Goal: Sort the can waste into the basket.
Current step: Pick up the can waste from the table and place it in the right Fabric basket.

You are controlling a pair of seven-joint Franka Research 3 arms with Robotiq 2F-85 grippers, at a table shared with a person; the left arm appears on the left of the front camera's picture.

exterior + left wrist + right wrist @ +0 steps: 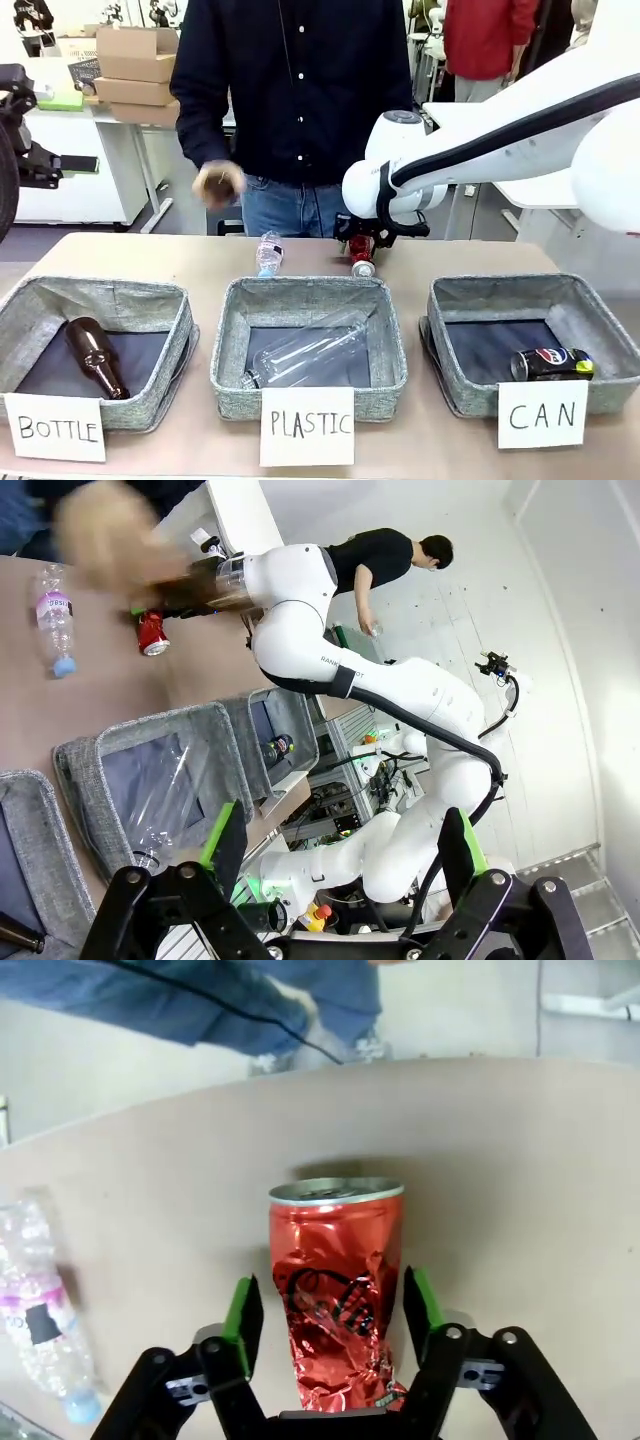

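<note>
1. Right gripper [330,1285]: my green pads [243,1310] sit either side of the red can [335,1250], very close to its walls; I cannot tell whether they clamp it
2. Red can: crumpled, on the table [520,1160] behind the PLASTIC basket [228,340]; clear plastic bottle [40,1310] near it
3. Left gripper [340,825]: fingers wide apart, nothing between them
4. Black Pepsi can [552,363]: on its side in the CAN basket [600,310], near the front right corner
</note>
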